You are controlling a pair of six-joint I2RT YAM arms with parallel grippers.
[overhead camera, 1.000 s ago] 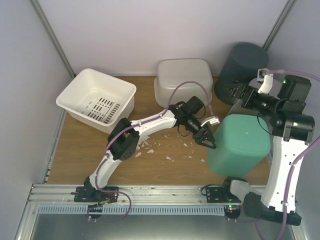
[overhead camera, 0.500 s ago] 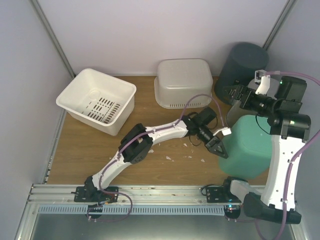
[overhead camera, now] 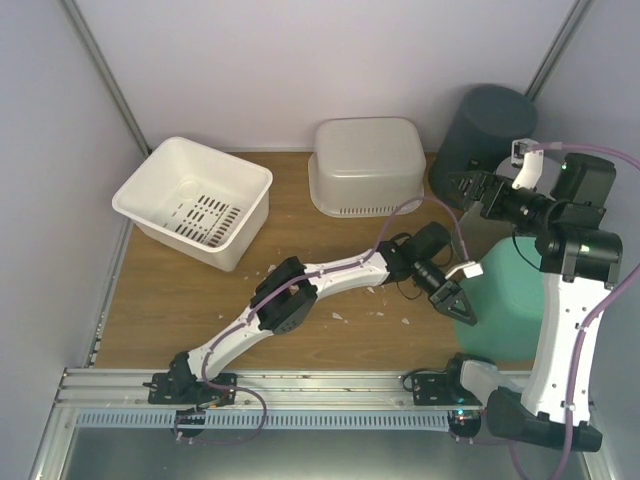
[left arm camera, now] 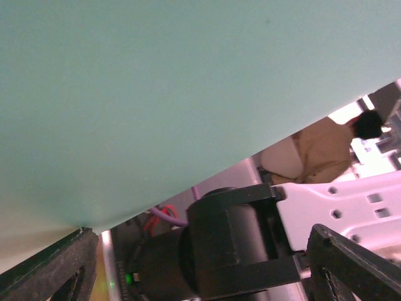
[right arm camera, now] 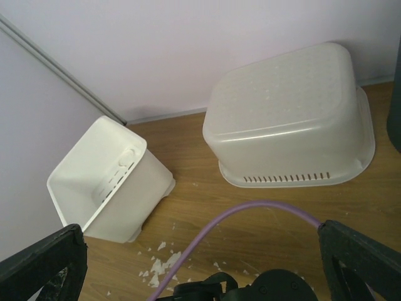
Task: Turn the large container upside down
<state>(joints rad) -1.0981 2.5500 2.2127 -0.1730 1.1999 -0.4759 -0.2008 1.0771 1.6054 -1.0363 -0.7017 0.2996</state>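
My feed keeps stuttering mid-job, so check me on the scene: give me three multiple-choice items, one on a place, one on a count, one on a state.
1. Where is the left end effector?
A. at the green container on the right
B. parked over its own base
C. at the far left corner

2. How many containers stand on the table?
A. two
B. five
C. six

3. How does the translucent tub sit?
A. upside down
B. open end up
C. on its side

Answers:
1 A: the left arm stretches across to the green container, whose wall fills the left wrist view.
2 B: white slotted basket, translucent tub, dark grey bin, light grey bin, green container.
3 A: its closed base faces up and its rim rests on the wood.
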